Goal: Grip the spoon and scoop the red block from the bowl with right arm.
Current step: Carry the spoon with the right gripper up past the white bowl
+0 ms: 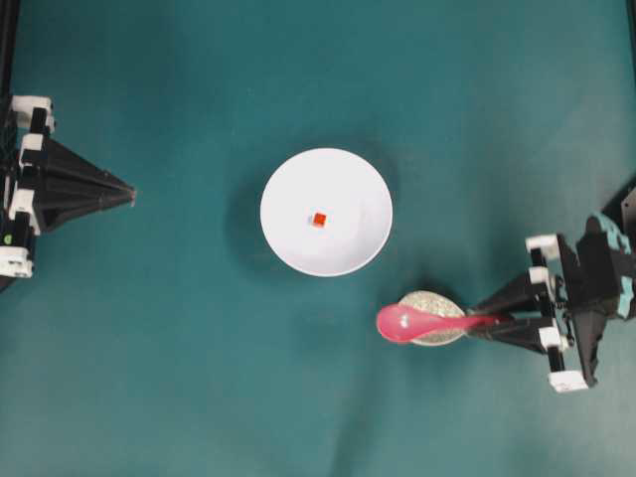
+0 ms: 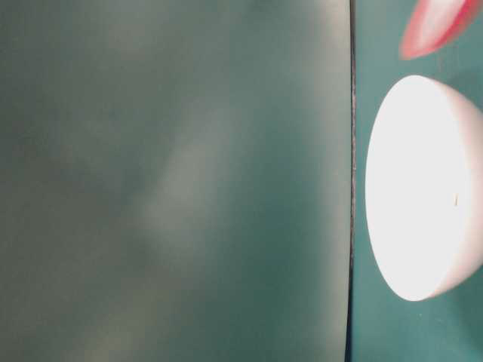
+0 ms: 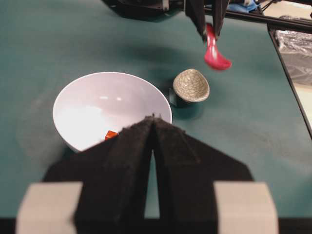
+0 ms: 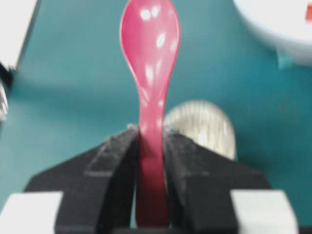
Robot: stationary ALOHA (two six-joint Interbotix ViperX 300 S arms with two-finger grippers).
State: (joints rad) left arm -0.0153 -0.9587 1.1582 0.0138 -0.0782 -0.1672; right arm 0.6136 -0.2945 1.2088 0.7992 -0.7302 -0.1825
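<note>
Your right gripper (image 4: pixel 150 139) has its jaws closed on the handle of the spoon (image 1: pixel 417 322), which hangs clear of the counter (image 1: pixel 179 378) above the speckled dish (image 1: pixel 433 317), just beside the bowl (image 1: pixel 326 212). The red block (image 1: pixel 319 220) lies at the bowl's centre. Judge the spoon light, stiff and glossy, so likely slippery; hold it well back on the handle. The left gripper (image 3: pixel 153 127), jaws pressed together and empty, idles well apart from the bowl. The counter is matte teal.
</note>
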